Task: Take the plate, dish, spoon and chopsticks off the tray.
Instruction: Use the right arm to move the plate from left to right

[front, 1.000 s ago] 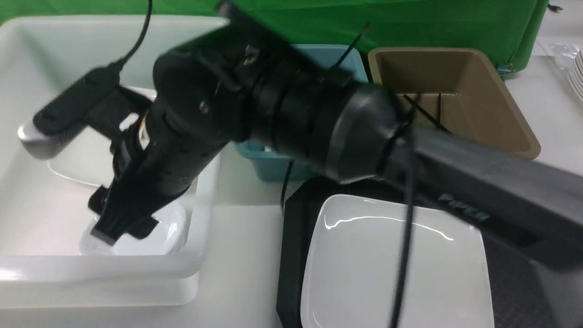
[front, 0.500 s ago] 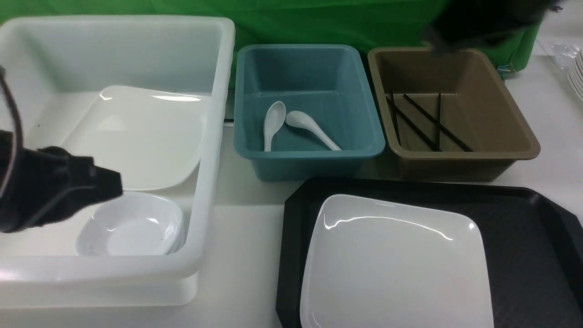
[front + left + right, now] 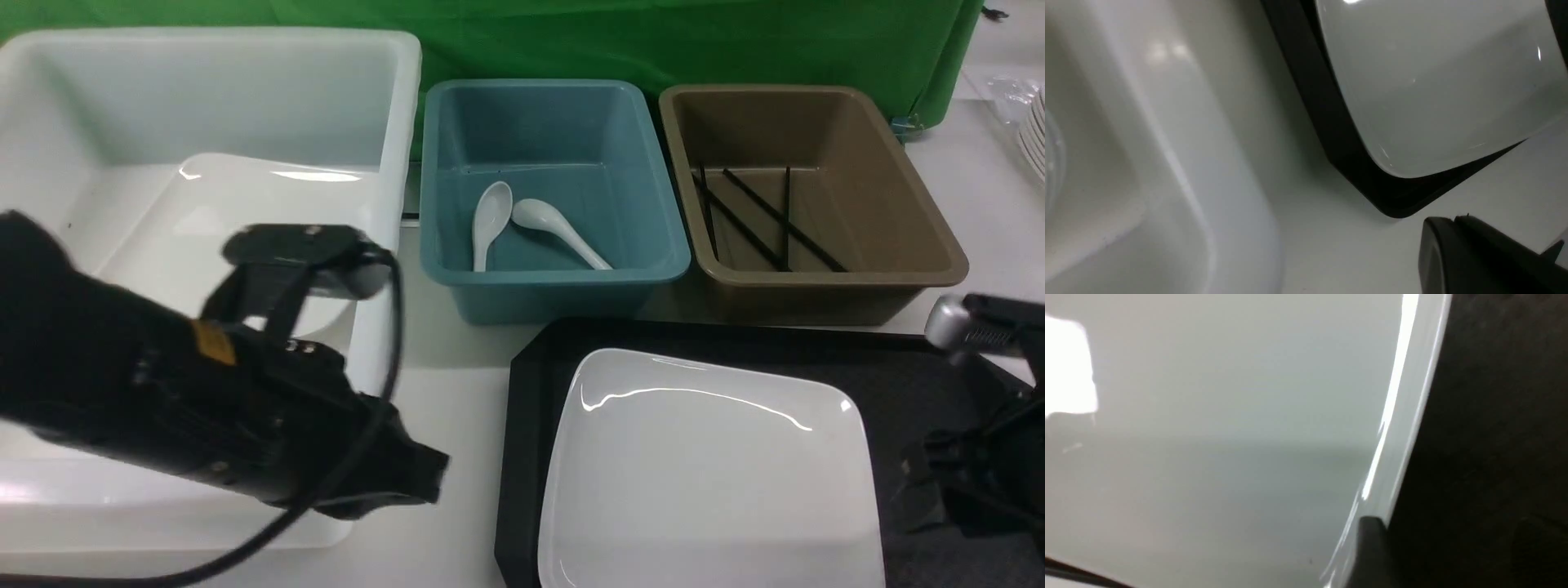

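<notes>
Glossy white glaze covers the plate [image 3: 710, 474], so it should be judged slippery, rigid and breakable, and probably weighty for so thin an edge; the likeliest hold is the raised rim along one side, pinched from above and below, since the shallow middle offers nothing to grip; it is large, square with rounded corners, and lies flat on the black tray [image 3: 526, 392], filling its left part, on the table; the right gripper [image 3: 918, 482] sits low beside the plate's right edge, one fingertip [image 3: 1370, 547] at the rim, contact uncertain, jaws well open; the left gripper [image 3: 429, 482] hovers left of the tray, jaws closed on nothing.
</notes>
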Action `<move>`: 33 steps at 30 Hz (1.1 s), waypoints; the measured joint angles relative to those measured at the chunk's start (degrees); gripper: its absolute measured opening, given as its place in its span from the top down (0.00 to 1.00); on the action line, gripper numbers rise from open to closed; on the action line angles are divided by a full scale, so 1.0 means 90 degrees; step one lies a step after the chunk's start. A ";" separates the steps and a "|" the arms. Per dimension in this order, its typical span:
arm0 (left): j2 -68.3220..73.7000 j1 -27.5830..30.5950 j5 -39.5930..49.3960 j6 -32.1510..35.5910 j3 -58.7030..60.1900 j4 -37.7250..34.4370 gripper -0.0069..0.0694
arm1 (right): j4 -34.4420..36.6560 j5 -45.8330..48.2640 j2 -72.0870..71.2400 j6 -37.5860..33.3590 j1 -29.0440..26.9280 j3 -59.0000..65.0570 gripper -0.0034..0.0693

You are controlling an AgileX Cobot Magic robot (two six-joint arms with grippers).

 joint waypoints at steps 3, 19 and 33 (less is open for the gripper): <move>0.0471 -0.0519 0.0012 -0.0464 -0.0373 0.0555 0.91 | 0.0347 -0.0428 0.0465 -0.0128 0.0000 0.0211 0.25; 0.0974 -0.0737 0.0058 -0.0780 -0.0840 0.0852 0.91 | 0.0550 -0.1147 0.1334 -0.0319 0.0261 0.0169 0.75; 0.1228 -0.0838 0.0080 -0.0759 -0.1320 0.0852 0.91 | -0.0946 -0.0779 0.0887 -0.0271 -0.0985 0.0187 0.45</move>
